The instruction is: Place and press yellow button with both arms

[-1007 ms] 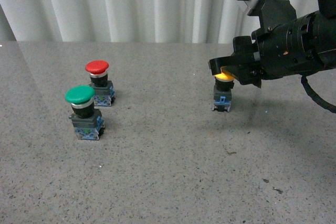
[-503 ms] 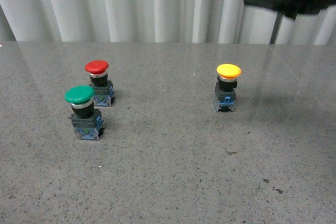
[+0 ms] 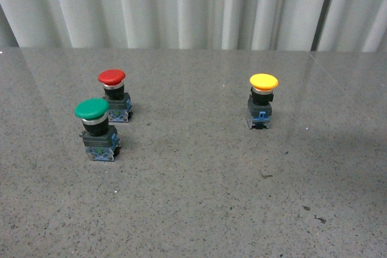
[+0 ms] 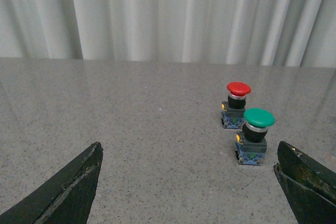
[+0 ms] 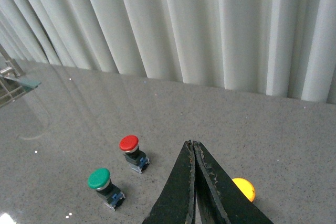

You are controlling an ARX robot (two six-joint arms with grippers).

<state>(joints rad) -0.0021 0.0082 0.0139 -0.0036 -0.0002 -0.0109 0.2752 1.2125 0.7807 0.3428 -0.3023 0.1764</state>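
Note:
The yellow button [image 3: 263, 82] stands upright on the grey table [image 3: 193, 209], right of centre, with a silver collar, black body and blue base. No arm shows in the front view. In the right wrist view my right gripper [image 5: 192, 145] is shut and empty, high above the table; the yellow cap [image 5: 244, 188] peeks out from behind its fingers. In the left wrist view my left gripper [image 4: 191, 169] is open and empty, its two fingers [image 4: 73, 187] wide apart low over bare table. The yellow button is out of that view.
A red-capped button [image 3: 112, 78] and a green-capped button [image 3: 92, 109] stand close together at the left. They also show in the left wrist view, the red button [image 4: 238, 88] and the green button [image 4: 258, 118], and in the right wrist view. White curtains [image 3: 181, 4] hang behind.
The right arm, which had its jaws over the yellow cap, lifted up and away and is now out of the front view. The yellow button stands uncovered in the same spot.

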